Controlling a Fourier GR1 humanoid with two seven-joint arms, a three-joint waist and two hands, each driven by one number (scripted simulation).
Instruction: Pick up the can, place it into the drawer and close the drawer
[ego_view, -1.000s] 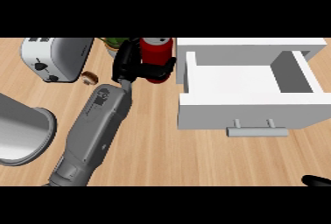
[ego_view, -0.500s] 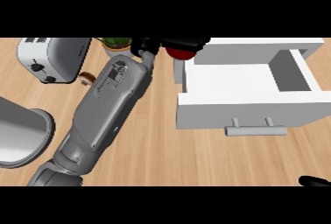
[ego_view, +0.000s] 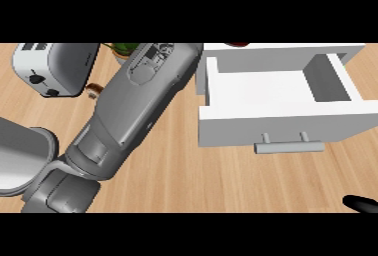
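Only a red sliver of the can shows, at the picture's top edge above the back wall of the drawer. The white drawer stands pulled out at the right, its inside bare, its handle facing me. My left forearm runs from the lower left up to the top edge beside the drawer's left wall; the hand itself is beyond the edge. A black tip of my right hand pokes in at the lower right corner, far from the drawer.
A white toaster stands at the upper left, with a small brown object beside it. A green plant peeks out behind the forearm. A grey metal vessel sits at the left edge.
The left arm has swung up and to the right, carrying the red can from beside the drawer to above the drawer's back. The hand and most of the can have left the view.
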